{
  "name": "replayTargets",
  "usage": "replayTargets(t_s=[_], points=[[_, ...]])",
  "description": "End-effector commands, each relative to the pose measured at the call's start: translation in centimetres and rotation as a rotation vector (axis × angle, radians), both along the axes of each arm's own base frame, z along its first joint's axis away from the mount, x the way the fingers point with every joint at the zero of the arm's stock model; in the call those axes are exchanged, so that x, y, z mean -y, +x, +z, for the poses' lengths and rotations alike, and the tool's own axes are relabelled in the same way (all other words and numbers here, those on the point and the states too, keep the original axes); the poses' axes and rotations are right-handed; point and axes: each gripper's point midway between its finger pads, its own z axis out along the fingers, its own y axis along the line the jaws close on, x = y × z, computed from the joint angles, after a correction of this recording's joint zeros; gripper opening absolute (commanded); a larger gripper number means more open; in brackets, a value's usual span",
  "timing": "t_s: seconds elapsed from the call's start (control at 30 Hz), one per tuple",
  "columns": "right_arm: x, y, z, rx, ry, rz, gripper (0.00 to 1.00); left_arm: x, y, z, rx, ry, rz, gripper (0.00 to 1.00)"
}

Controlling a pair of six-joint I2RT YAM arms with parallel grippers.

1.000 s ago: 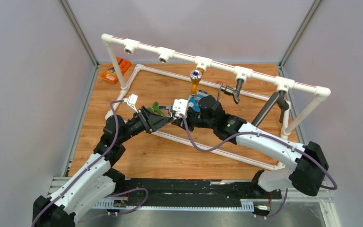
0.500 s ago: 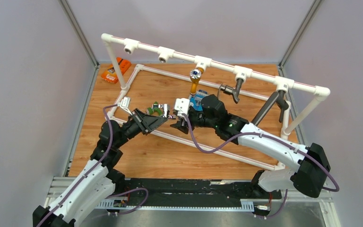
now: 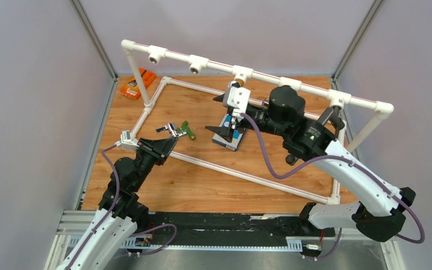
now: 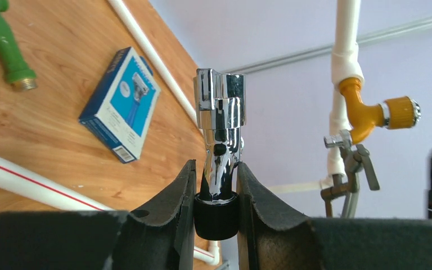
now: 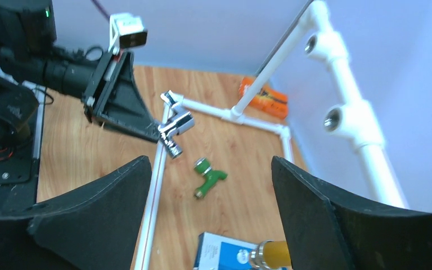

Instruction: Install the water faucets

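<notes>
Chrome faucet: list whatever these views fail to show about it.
Left wrist: the lower end of the chrome faucet is hidden between the fingers of the left pincer; whether the black cap there belongs to it is unclear.
Top external: too small to tell its thread from its spout.

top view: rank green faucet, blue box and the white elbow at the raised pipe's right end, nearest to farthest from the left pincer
1. green faucet, lying on the table just beside the left pincer, which grips the chrome faucet
2. blue box, mid-table, farther right
3. white elbow, at the pipe frame's far right end
</notes>
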Motion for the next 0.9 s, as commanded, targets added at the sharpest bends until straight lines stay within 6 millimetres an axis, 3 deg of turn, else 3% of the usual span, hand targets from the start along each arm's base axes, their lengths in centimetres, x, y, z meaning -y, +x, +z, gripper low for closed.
replayTargets(t_s=[0.0, 0.17, 0.23, 0.33, 0.5, 0.6, 0.87], points=[[2.1, 0.6, 4.7, 0.054, 0.008, -0.094, 0.85, -1.3, 0.8, 1.3, 0.010, -0.042, 0.084, 0.00], [7.1, 6.2, 8.3, 0.065, 0.024, -0.386, 0.87, -1.6, 1.2, 1.4, -0.017, -0.012, 0.111, 0.00], [9.4, 8.1, 8.6, 0.029, 0.037, -0.444, 0.88, -1.6, 1.4, 1.9, -0.011, 0.009, 0.113, 0.00], [12.0, 10.4, 7.8, -0.010, 0.021, -0.498, 0.88, -1.4, 1.6, 2.3, -0.016, 0.041, 0.105, 0.00], [15.2, 13.9, 4.6, -0.098, -0.028, -0.535, 0.85, -0.9, 2.0, 4.0, 0.025, 0.048, 0.089, 0.00], [15.7, 14.7, 3.0, -0.135, -0.064, -0.504, 0.82, -0.6, 2.6, 4.9, 0.032, 0.044, 0.083, 0.00], [14.8, 14.8, -0.9, -0.231, -0.178, -0.417, 0.74, 0.2, 4.5, 9.3, 0.116, 0.011, 0.093, 0.00]])
